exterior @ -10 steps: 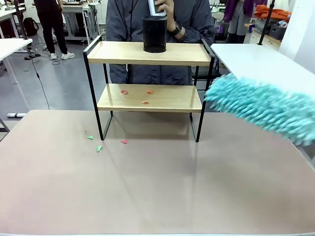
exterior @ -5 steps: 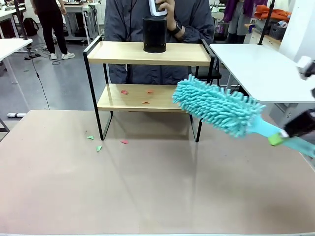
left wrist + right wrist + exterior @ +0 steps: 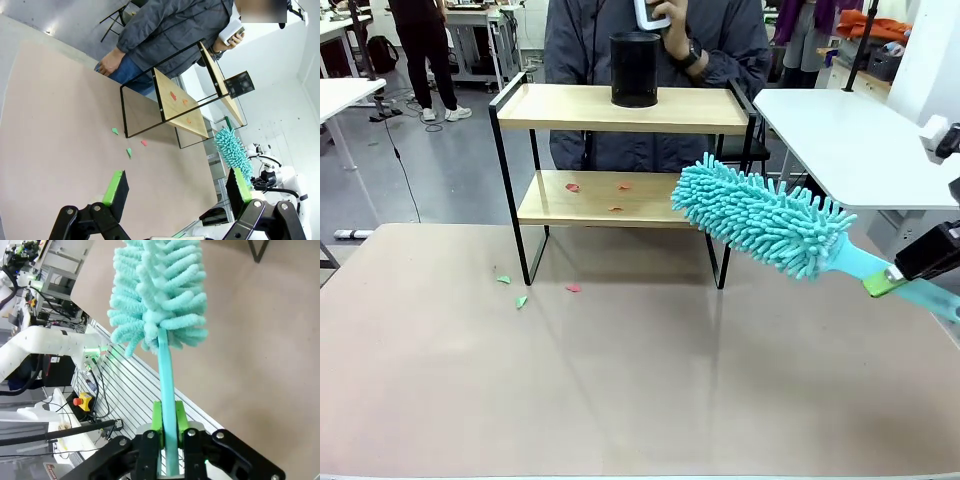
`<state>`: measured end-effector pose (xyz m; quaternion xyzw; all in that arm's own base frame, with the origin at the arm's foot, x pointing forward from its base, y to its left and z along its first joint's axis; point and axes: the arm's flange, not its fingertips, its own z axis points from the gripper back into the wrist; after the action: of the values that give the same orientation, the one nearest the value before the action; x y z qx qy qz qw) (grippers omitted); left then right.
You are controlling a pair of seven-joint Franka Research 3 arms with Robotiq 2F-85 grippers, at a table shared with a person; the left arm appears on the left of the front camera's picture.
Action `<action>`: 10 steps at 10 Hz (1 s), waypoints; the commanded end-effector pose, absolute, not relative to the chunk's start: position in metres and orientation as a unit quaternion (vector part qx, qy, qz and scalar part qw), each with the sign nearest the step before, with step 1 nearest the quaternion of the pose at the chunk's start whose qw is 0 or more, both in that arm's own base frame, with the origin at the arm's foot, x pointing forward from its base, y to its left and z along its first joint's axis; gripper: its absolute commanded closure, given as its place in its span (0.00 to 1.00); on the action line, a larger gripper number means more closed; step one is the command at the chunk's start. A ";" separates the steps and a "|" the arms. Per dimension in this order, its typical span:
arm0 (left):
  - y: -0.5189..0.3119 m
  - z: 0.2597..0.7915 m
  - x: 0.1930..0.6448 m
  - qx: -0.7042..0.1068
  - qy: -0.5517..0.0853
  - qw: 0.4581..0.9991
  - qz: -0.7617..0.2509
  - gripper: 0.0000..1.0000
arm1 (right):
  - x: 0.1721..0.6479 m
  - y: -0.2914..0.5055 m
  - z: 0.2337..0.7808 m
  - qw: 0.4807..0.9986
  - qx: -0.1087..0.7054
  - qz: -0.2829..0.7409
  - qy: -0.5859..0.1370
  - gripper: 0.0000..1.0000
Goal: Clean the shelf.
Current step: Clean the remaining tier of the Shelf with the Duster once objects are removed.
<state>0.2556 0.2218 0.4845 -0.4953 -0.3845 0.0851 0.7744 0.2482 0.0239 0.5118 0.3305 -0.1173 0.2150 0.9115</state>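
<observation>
Shelf (image 3: 705, 110) stands at the far side of the table (image 3: 640, 390), directly in front of the person (image 3: 720, 50), who holds a white device (image 3: 650, 12) up at chest height. A black cylinder (image 3: 635, 70) sits upright on its top board, near the middle. Three small red scraps (image 3: 573, 187) lie on the lower board, all on its left half. Two green scraps (image 3: 503, 280) and one red scrap (image 3: 573, 288) lie on the table, near the shelf's left front leg.

My right claw (image 3: 169, 422) is clenched on the thin handle of a teal fluffy duster (image 3: 760, 222), green pads pressed on either side of it. From the front, the duster slants up and leftward from my claw, and its tip overlaps the right end of the lower board by the right front leg. I cannot tell whether the fibres touch the wood.

My left claw (image 3: 176, 184) hangs released, its fingers spread wide with nothing between them, well back from the shelf.
</observation>
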 end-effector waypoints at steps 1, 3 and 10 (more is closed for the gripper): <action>0.221 0.484 0.256 -0.499 -0.398 0.766 0.076 0.00 | 0.251 0.054 0.514 0.912 0.312 0.237 -0.124 0.87; 0.221 0.484 0.256 -0.499 -0.398 0.766 0.076 0.00 | 0.269 0.089 0.517 0.923 0.289 0.206 -0.147 0.87; 0.221 0.484 0.256 -0.499 -0.398 0.766 0.076 0.00 | 0.327 0.188 0.496 0.945 0.218 0.079 -0.230 1.00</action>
<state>0.2556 0.2218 0.4845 -0.4960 -0.3842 0.0849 0.7741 0.3113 0.1756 0.4927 0.2171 -0.2120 0.1081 0.9467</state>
